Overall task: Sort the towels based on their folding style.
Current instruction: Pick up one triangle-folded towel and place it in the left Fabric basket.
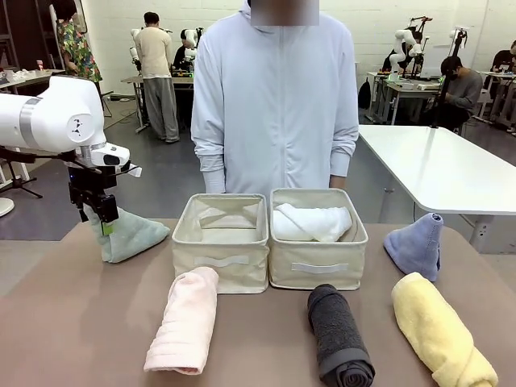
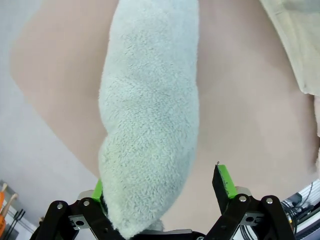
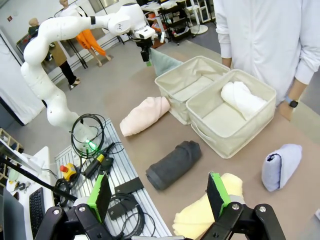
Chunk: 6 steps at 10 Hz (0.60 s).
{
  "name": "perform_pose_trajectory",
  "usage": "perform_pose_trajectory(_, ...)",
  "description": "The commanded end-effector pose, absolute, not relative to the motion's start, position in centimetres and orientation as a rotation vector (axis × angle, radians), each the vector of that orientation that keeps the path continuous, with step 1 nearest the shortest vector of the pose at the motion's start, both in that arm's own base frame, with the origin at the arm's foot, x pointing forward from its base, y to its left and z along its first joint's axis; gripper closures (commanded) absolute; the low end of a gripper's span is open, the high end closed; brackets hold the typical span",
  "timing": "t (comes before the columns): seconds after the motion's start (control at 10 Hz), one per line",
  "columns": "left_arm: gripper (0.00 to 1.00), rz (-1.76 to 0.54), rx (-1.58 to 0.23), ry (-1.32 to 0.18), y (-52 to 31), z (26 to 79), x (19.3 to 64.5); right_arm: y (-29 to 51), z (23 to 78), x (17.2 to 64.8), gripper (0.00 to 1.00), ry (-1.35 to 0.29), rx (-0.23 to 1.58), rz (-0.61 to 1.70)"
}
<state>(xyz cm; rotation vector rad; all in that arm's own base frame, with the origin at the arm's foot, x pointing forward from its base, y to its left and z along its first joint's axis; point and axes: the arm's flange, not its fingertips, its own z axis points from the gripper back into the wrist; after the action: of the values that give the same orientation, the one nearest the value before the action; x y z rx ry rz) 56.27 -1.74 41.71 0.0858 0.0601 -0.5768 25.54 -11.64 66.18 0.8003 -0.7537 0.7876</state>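
**Right gripper** (image 3: 159, 192): jaws spread wide with nothing between them, hanging above the near side of the table (image 3: 150, 145).
- The yellow towel (image 3: 205, 215), rolled, lies directly beneath and just ahead of its fingers.
- The dark grey towel (image 3: 172, 164), rolled, lies flat on the table further ahead.
- The periwinkle-blue towel (image 3: 281, 165), folded to a cone, rests off to one side of the fingers, near the corner of the right bin (image 3: 220, 137).
- The pale pink towel (image 3: 144, 115), rolled, lies further out on the other side, just beside the front wall of the left bin (image 3: 170, 97).

**Left gripper** (image 2: 161, 185): jaws spread wide around the narrow tip of the sage-green towel (image 2: 150, 115).
- One green pad (image 2: 97, 191) touches the terry. The other pad (image 2: 226, 181) stands apart from it, with bare table showing between, so the towel is not pinched.
- The cone's broad base sits on the table beyond the fingertips, near the left bin but apart from it.

**Beyond both grippers:**
- The two beige bins stand side by side.
- The white towel (image 3: 242, 99), rolled, lies inside the right bin.
- A person (image 1: 274, 105) stands behind the bins at the far edge.
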Motion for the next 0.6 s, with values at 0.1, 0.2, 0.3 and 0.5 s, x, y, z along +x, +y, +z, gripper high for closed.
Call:
perform_pose_trajectory(0.1,0.00,-0.545,0.168,0.065,-2.13,41.19,57.08,-11.61,66.47,25.72,0.00,-0.772,0.819,0.802)
perform_pose_trajectory(0.2,0.00,-0.544,0.176,0.040,-2.06,41.10,57.05,-11.61,66.47,25.72,0.00,-0.772,0.819,0.802)
perform_pose_trajectory(0.3,0.00,-0.552,0.148,-0.001,-1.97,41.28,56.99,-11.61,66.47,25.72,0.00,-0.772,0.819,0.802)
perform_pose_trajectory(0.5,0.00,-0.575,0.120,-0.080,-1.96,41.54,56.78,-11.61,66.47,25.72,0.00,-0.772,0.819,0.802)
